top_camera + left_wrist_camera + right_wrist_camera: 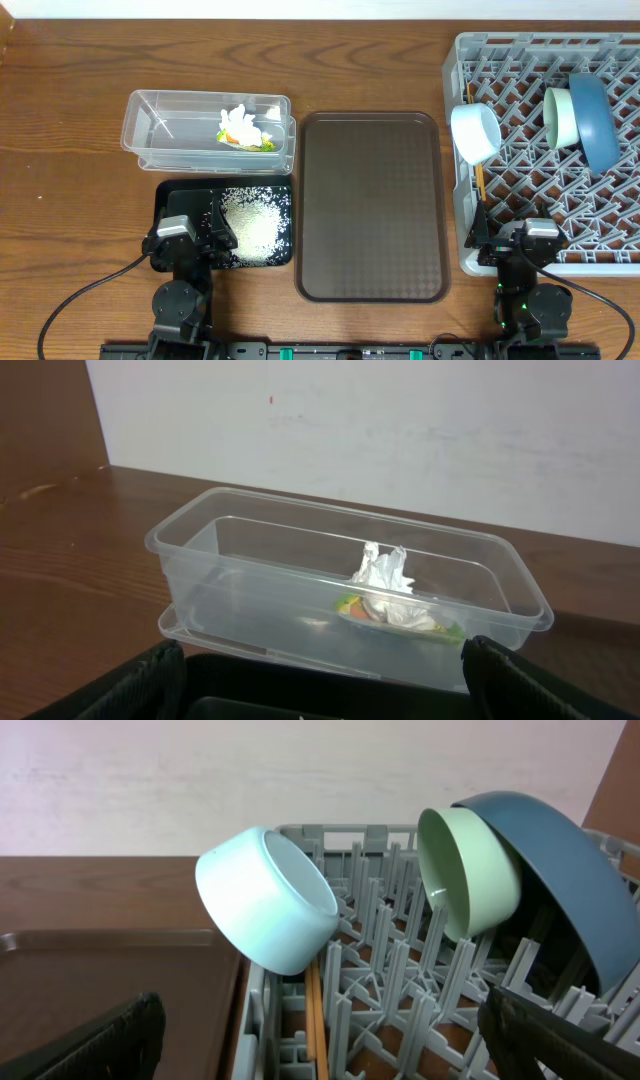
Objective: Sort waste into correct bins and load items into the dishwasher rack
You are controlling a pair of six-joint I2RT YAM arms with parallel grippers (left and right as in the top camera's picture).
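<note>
The clear tub (170,130) holds the white tissue (238,124) and the yellow-green wrapper (264,144); both also show in the left wrist view, tissue (385,575) and wrapper (445,630). The black tray (175,200) holds the rice grains (255,225). The grey rack (520,60) holds the white bowl (475,132), pale-green bowl (558,117), blue bowl (596,120) and chopsticks (479,180). The pink cup is not in view. My left gripper (190,235) is open at the black tray's near edge. My right gripper (512,240) is open at the rack's near left corner.
The brown serving tray (370,205) lies between the black tray and the rack, with nothing on it. In the right wrist view the chopsticks (315,1015) lie in the rack (400,990) under the white bowl (265,900). A white wall stands behind the table.
</note>
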